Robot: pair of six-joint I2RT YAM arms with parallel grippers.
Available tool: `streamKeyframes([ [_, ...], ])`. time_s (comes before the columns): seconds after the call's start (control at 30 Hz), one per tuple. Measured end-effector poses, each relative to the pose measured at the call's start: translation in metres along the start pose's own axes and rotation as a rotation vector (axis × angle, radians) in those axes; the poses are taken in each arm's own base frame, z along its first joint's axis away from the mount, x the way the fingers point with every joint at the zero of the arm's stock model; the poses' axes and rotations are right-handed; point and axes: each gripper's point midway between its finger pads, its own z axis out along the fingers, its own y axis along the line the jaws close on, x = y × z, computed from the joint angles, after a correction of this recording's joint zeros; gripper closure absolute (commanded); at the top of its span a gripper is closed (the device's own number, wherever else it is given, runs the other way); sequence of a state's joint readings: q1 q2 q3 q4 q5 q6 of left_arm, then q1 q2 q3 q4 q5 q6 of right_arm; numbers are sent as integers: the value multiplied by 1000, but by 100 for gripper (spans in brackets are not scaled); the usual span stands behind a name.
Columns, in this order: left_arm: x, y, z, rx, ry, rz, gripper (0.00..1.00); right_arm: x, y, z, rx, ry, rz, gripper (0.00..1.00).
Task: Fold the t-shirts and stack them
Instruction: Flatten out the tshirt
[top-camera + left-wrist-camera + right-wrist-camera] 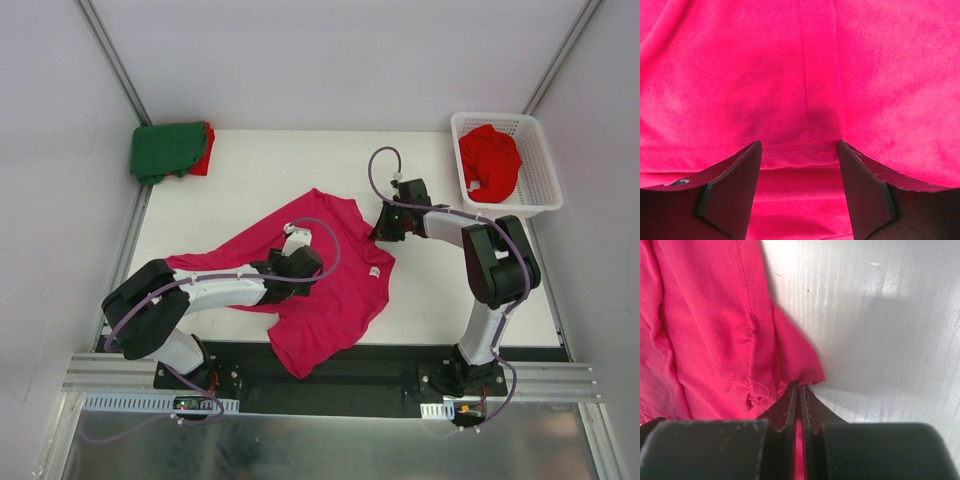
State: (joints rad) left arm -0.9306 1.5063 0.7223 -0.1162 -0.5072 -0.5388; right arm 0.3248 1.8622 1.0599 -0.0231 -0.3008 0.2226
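Observation:
A magenta-pink t-shirt (pixel 335 295) lies spread and rumpled across the middle of the table. My left gripper (pixel 296 238) is down on its left part, open. In the left wrist view the fingers stand apart (pixel 800 145) over a stitched hem of the shirt (pixel 790 75), with cloth lying between them. My right gripper (pixel 384 228) is at the shirt's right edge. It is shut (pixel 799 386) on a pinch of the pink cloth (pixel 705 330), which bunches at the tips. A folded dark green t-shirt (pixel 165 148) lies on a red one (pixel 205 152) at the far left corner.
A white lattice basket (pixel 541 160) stands at the far right with a crumpled red t-shirt (pixel 490 160) inside. Bare white table (pixel 890 315) shows to the right of the pink shirt. Frame posts run up both back corners.

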Motion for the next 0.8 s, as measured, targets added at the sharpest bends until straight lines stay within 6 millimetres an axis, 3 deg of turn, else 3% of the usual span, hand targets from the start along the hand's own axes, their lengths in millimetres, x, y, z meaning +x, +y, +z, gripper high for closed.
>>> streamKeyframes([
  [0.47,-6,-8,7,3,-6,0,43,0,0,0,1,0,-7,99],
  [0.7,-8,-11,9,6,-10,-3,53,1,-1,-1,3,4,-13,99],
  [0.8,-8,-12,10,9,-13,-6,62,2,-1,-2,5,7,-14,99],
])
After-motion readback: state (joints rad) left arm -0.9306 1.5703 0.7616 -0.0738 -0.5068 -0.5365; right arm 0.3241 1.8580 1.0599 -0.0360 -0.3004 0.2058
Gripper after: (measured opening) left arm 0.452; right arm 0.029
